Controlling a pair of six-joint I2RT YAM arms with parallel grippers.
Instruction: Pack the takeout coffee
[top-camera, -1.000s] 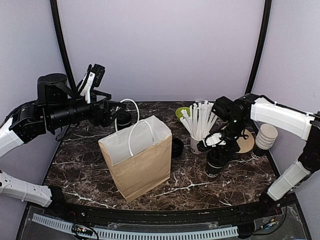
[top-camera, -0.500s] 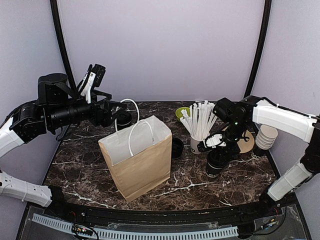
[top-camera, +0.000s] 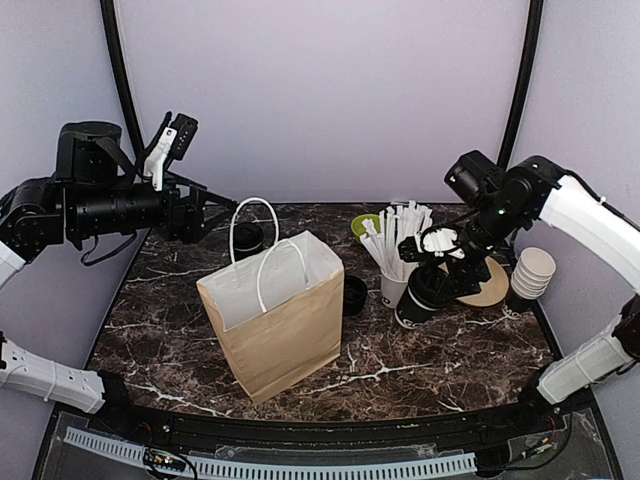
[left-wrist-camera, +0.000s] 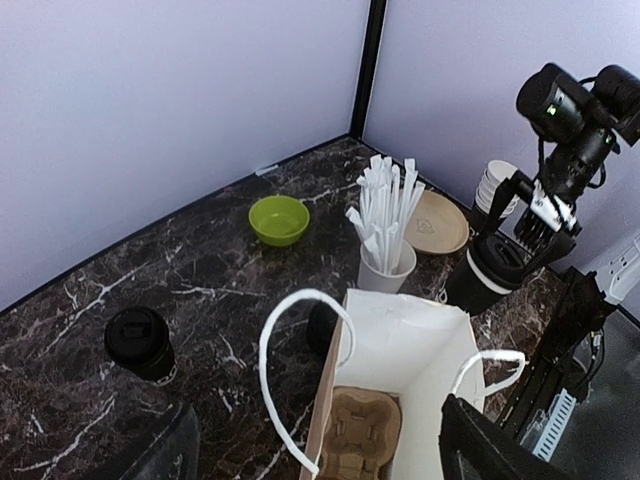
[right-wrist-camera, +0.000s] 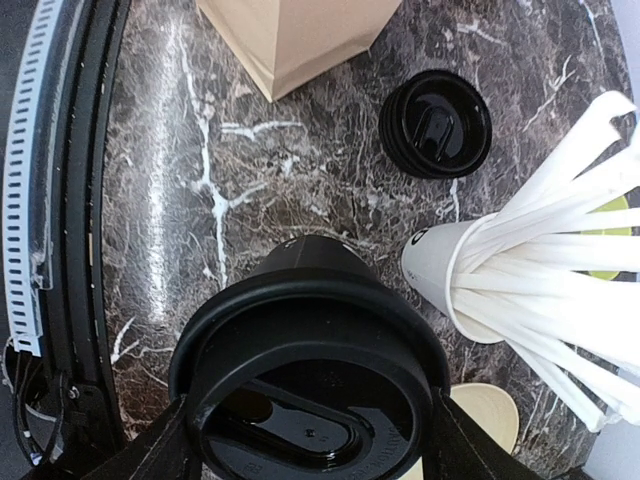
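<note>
Paper bag (top-camera: 275, 310) stands open nearest the arm bases, a cardboard carrier (left-wrist-camera: 360, 432) at its bottom. To its right, the right gripper (top-camera: 434, 286) has its fingers clamped on a takeout coffee (top-camera: 410, 311), tilted and seemingly off the surface (top-camera: 450, 350), beside the straw cup (top-camera: 392, 290). The bag's mouth lies leftward of it (the left arm is plainly nearer). Farther back, a second coffee (left-wrist-camera: 140, 342) stands behind the bag, and the left gripper (top-camera: 172, 146) hovers high, fingers apart, holding nothing.
</note>
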